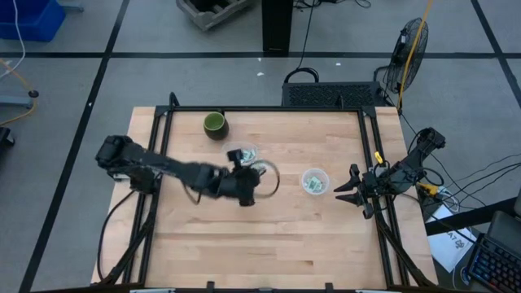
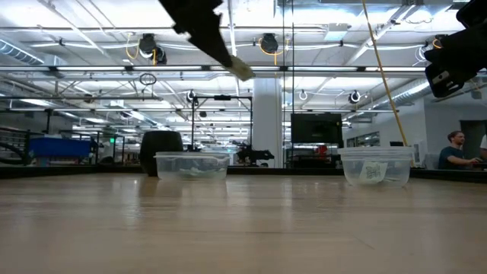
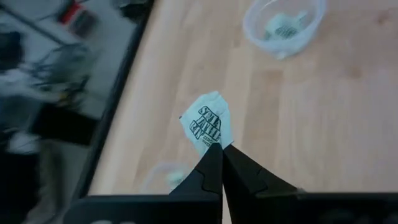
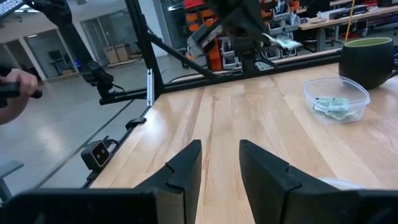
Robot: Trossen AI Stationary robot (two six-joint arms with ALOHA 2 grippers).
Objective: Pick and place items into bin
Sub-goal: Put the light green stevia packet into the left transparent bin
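Note:
My left gripper [image 3: 219,163] is shut on one pale green and white packet [image 3: 208,126] with black print, high above the table's middle [image 1: 249,189]; the low view shows the packet [image 2: 242,71] well above the tabletop. Beyond the gripper stands a round clear container [image 3: 283,25] with packets in it [image 1: 315,181]. A second clear container [image 1: 242,155] holding more packets [image 4: 333,104] sits toward the far edge. My right gripper [image 4: 221,165] is open and waits at the table's right edge [image 1: 352,194], touching nothing. My left gripper pinches the packet between its two fingertips [image 3: 211,163] at one edge [image 3: 213,144]. The rest of the packet sticks out past the fingertips. In the low view the fingers [image 2: 221,47] slant downward. The packet is lifted clear of the table.
A dark green cup [image 1: 214,124] stands near the far edge, beside the container of packets. A black frame rail [image 1: 260,109] runs round the table. A person's hand [image 4: 15,84] shows beyond the table in the right wrist view. Bare wood lies along the near side [image 1: 269,244].

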